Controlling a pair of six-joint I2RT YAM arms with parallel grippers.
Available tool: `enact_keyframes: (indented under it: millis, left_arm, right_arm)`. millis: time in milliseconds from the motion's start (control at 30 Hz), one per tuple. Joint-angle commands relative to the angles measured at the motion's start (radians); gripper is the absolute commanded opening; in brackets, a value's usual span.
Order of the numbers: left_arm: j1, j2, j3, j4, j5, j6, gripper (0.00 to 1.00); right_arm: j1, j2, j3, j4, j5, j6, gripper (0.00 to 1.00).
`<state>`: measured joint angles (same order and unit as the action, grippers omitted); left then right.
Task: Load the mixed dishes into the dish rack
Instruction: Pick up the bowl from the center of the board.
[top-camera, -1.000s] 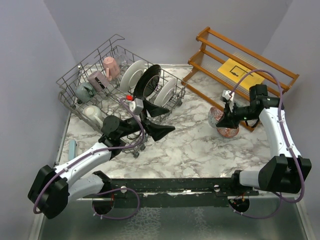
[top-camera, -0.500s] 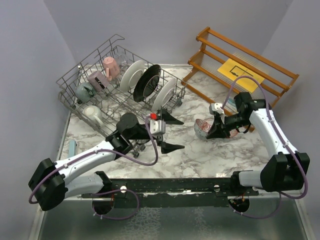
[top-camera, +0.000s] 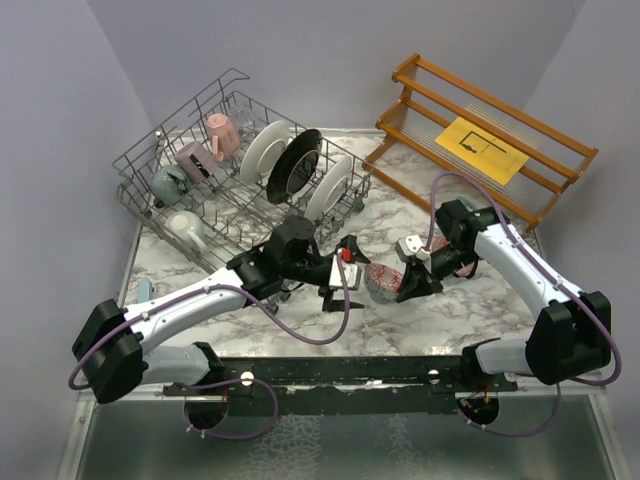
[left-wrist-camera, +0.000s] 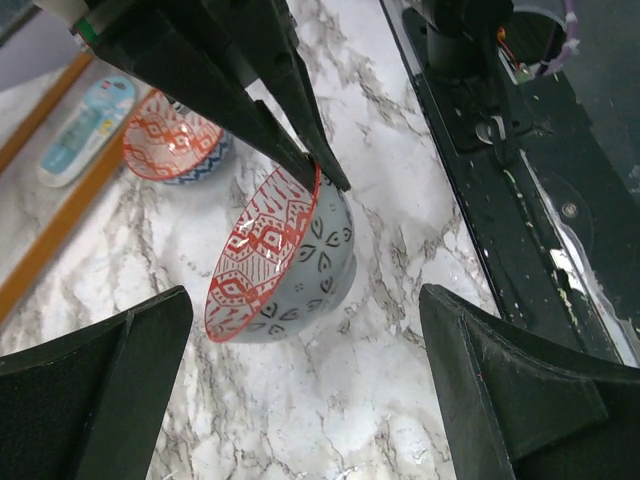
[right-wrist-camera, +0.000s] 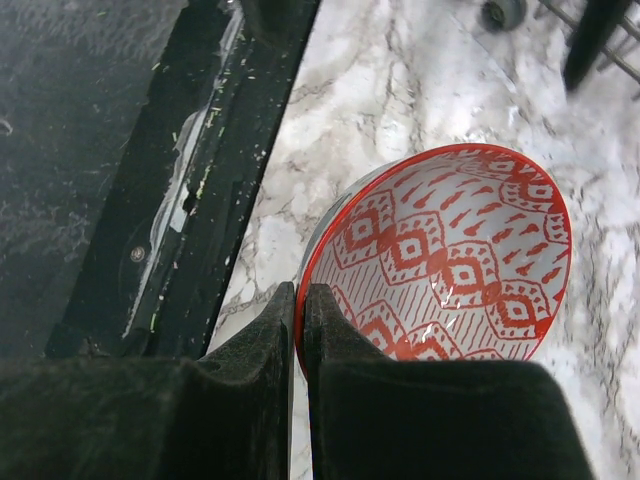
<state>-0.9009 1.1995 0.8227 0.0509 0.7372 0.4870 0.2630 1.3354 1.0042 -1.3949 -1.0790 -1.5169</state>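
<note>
A red-patterned bowl with a grey outside hangs tilted just above the marble top at its middle. My right gripper is shut on its rim; in the right wrist view the two fingers pinch the red edge of the bowl. Just left of it, my left gripper stands open and faces it. In the left wrist view the bowl sits beyond the left gripper, untouched. A second bowl, red inside and blue outside, rests farther back. The dish rack holds mugs and plates.
In the rack are a pink mug, a teal mug, white plates and a black-rimmed plate. A wooden slatted shelf with a yellow sheet stands at back right. The black base rail runs along the near edge.
My right gripper has carried the bowl left, from near the shelf to the table's middle. My left arm has swung right, away from the rack, to face the bowl with its jaws open.
</note>
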Motion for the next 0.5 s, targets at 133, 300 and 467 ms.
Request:
enact_keyframes:
  millis: [133,300,467]
  left_arm:
    - [0.000,0.156,0.160,-0.245,0.119,0.162,0.98]
    - [0.000,0.217,0.201,-0.301,0.167,0.156,0.93]
    - [-0.001,0.259,0.218,-0.345,0.215,0.148,0.80]
  right_arm:
    - [0.123,-0.015,-0.007,0.018,-0.024,-0.147,0.01]
    - [0.160,-0.038,0.002,0.040,0.007,-0.149,0.01]
    - [0.188,-0.031,0.011,0.035,0.008,-0.151,0.01]
